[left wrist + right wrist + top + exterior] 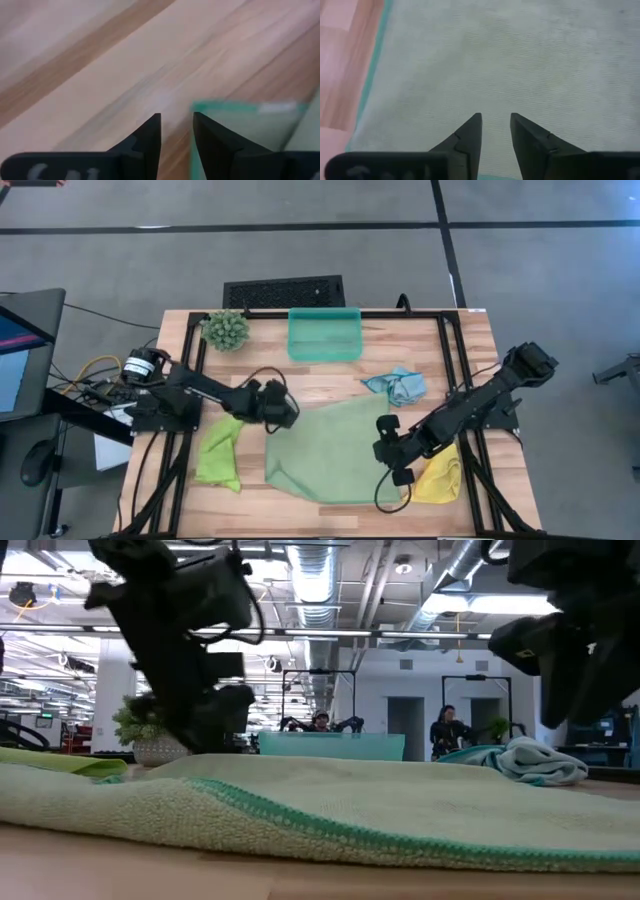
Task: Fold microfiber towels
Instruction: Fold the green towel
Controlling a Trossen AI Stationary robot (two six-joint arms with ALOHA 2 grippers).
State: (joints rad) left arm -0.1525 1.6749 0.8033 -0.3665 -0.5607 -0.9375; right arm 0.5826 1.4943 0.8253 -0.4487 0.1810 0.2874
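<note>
Four towels counted: pale sage towel (335, 455) spread out at table centre, lime green towel (220, 450) bunched on my left side, light blue towel (397, 386) crumpled beyond the sage one, yellow towel (438, 477) under my right arm near the front edge.
High view, my left gripper (279, 412): it sits over the sage towel's far-left corner, at the cloth's edge.
High view, my right gripper (392, 450): it sits at the sage towel's right edge, just beside the yellow towel.
High view, bystanders: teal tray (324, 333) and plant ball (226, 329) stand at the far edge, well apart from the work.
Low view, cloth: the sage towel's near edge lies turned over at the left; no corner is lifted.
Low view, arms: both hang above the cloth; fingertips cannot be made out here.
Left wrist view, jaws: my fingers (150, 137) stand apart with a narrow gap, nothing between them; the teal-hemmed corner (240, 125) lies just beside one finger on bare wood.
Right wrist view, jaws: my fingers (470, 137) stand parted over plain sage cloth, gripping nothing; the hem runs along one side.
Step in hand, my judgement: positioning for the first fold of the sage towel; no fold is made yet.
Next move, my judgement: each gripper needs to drop onto its edge, pinch only one layer, then carry both ends across together so the hems meet.
</note>
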